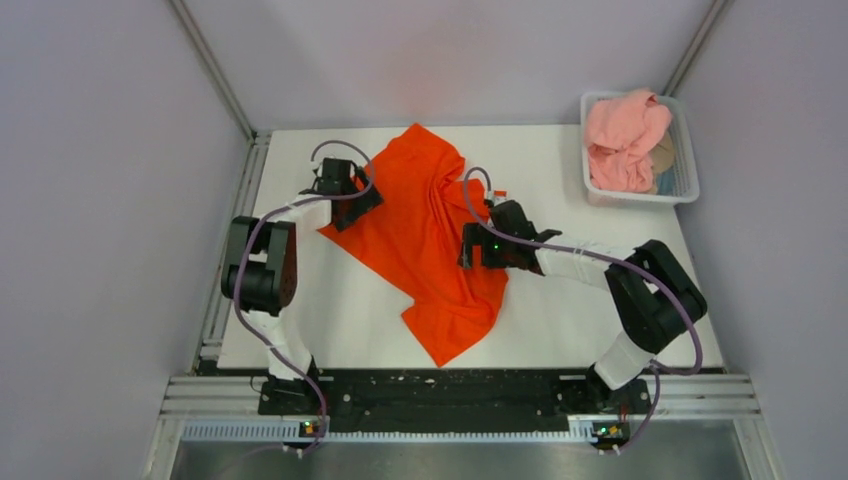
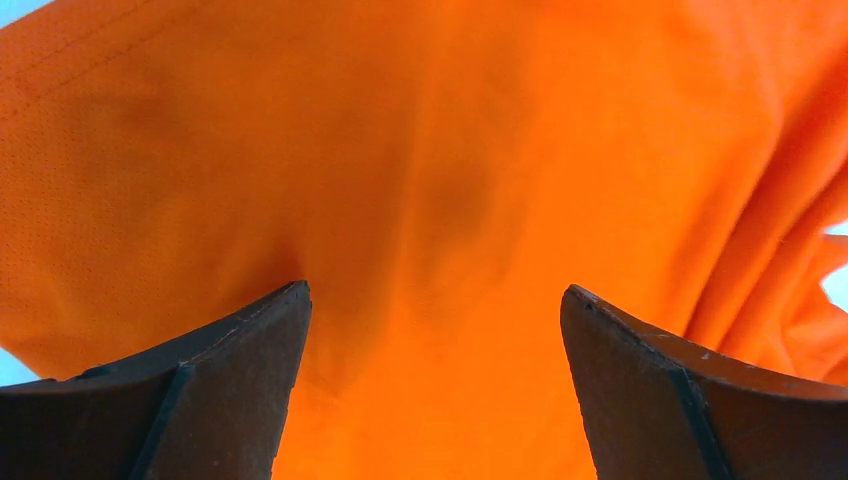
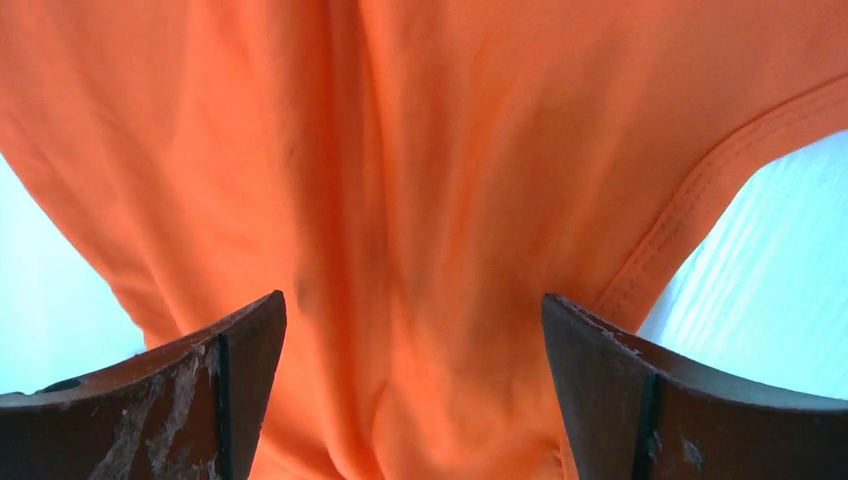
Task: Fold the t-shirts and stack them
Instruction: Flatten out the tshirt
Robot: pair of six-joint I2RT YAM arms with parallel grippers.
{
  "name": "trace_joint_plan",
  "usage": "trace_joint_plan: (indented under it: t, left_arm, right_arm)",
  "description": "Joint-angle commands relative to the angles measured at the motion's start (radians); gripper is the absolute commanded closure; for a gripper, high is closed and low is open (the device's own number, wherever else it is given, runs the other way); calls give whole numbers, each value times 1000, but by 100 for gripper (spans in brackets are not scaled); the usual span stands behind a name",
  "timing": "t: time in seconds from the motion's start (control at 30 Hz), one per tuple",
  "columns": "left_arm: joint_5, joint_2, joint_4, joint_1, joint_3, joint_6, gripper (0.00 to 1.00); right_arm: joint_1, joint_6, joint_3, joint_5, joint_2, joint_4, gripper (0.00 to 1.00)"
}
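Orange-red tee (image 1: 425, 235) lies rumpled, left pincer (image 2: 435, 288) and right pincer (image 3: 412, 296) spread over its edges.

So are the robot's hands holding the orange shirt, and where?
Nothing is held. The left gripper and the right gripper are both open, fingers spread over the orange t-shirt without pinching it.

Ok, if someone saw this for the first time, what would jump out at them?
The orange tee, lying rumpled across the middle of the white table, grabs the eye first. The left gripper sits at its left edge and the right gripper on its right side, both open. Far right, a pink tee is heaped in a basket.
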Motion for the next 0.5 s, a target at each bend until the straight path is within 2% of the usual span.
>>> trace_joint_plan:
  t: [0.0, 0.13, 0.33, 0.47]
  left_arm:
    - [119, 54, -55, 27, 25, -7, 1]
    - [128, -31, -36, 28, -150, -31, 1]
    - [225, -279, 86, -2, -579, -134, 1]
    - [219, -476, 69, -157, -791, -230, 1]
  right_arm:
    - [-4, 55, 11, 98, 25, 0, 4]
    - [-43, 47, 4, 202, 13, -81, 4]
    - [-187, 41, -49, 193, -19, -106, 4]
    - [-271, 25, -70, 175, -42, -111, 4]
